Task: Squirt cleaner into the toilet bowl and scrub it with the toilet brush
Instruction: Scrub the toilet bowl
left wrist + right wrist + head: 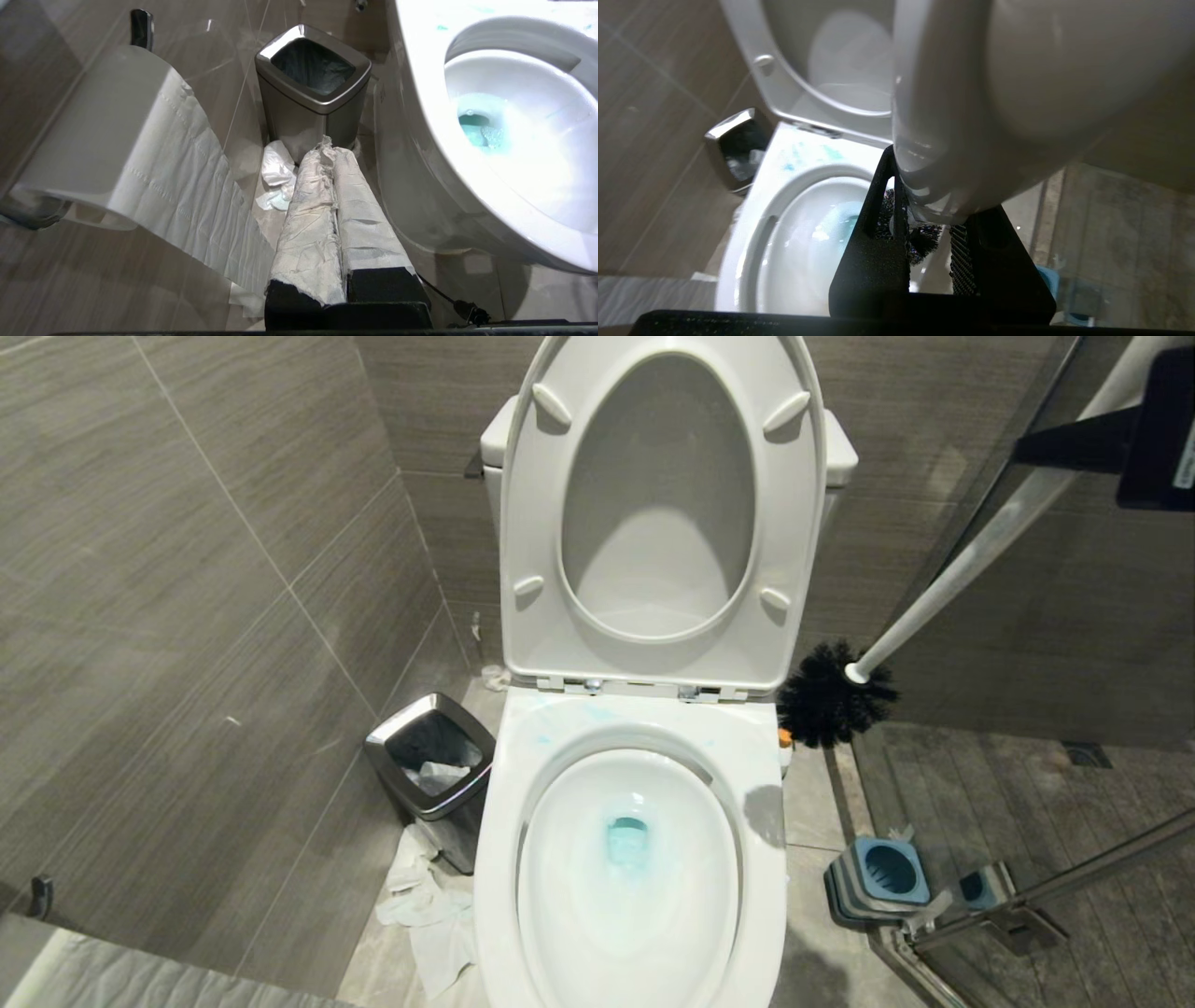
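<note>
The right hand (pixel 930 242) is clamped on the handle of the toilet brush (pixel 943 602), its two black fingers (pixel 871 261) pressed against the white shaft, and it sits up at the right edge of the head view. The brush slants down from there, so its black head (pixel 829 695) hangs in the air just off the right side of the toilet bowl (pixel 766 896), level with the seat hinges and above the floor, not yet over the basin. Cleaner (pixel 627 845) already lies as a turquoise pool at the bottom of the bowl, with faint blue smears on the back of the rim, so the step in hand looks to be bringing the brush in to scrub. To do it well, swing the head left over the rim before lowering, clear of the raised seat (pixel 523 504), then dip into the blue pool and work it round the walls. The grip sits far from the bristles, so press gently. The left hand (pixel 334 154), wrapped in paper and closed on nothing, hangs idle by the bin (pixel 313 100) and the brush holder (pixel 878 882) waits on the floor at right
</note>
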